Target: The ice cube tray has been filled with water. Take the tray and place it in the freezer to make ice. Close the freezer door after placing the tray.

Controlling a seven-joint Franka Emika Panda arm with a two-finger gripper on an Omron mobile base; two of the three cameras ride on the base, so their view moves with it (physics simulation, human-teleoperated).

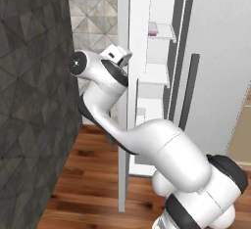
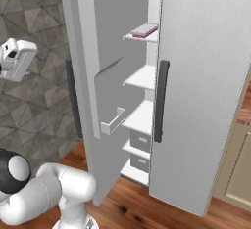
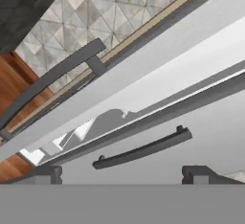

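Gripper (image 3: 122, 174) fingers spread wide and empty, I have the hand raised beside the outer edge of the freezer door (image 2: 105, 76), apparently positioned for pushing it shut. Largest in front of me, the freezer (image 2: 144, 110) stands open, its white shelves bare except for the top one and the lower ones with grey bins. That door hangs swung out towards the dark patterned wall (image 1: 34, 101), its bar handle (image 3: 52, 77) crossing my hand view. Smallest, the ice cube tray (image 2: 144, 30) lies flat at the front edge of the top shelf, so I judge only the closing remains.
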